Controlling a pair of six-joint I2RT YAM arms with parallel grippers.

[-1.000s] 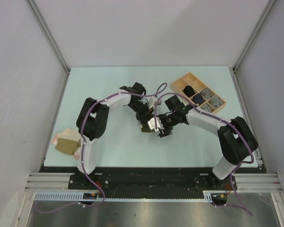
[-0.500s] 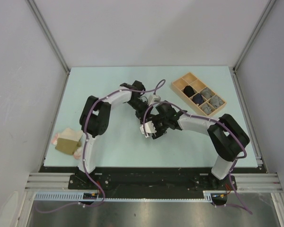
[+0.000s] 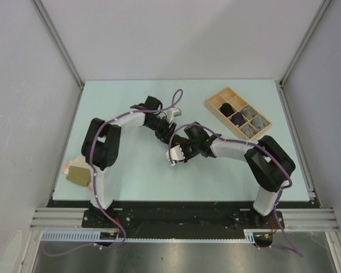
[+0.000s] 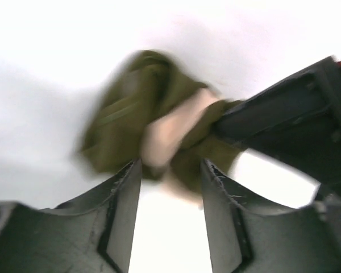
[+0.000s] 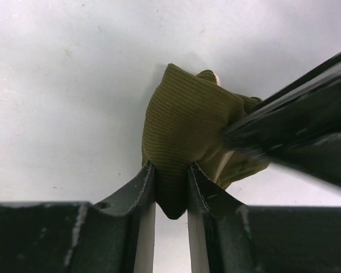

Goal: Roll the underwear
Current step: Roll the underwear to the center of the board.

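Two grippers work the olive underwear (image 5: 182, 119) at frame centre: right gripper (image 5: 170, 168) pinches its lower fold, left gripper (image 4: 170, 165) stands open, so re-grip w/ left before rolling tight.

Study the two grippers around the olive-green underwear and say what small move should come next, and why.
Probably draw the left gripper back from the olive-green underwear. Its jaws stand apart, clamping nothing, while the right gripper is shut on the cloth and alone holds it. The left fingers sit close to the cloth and could snag it.
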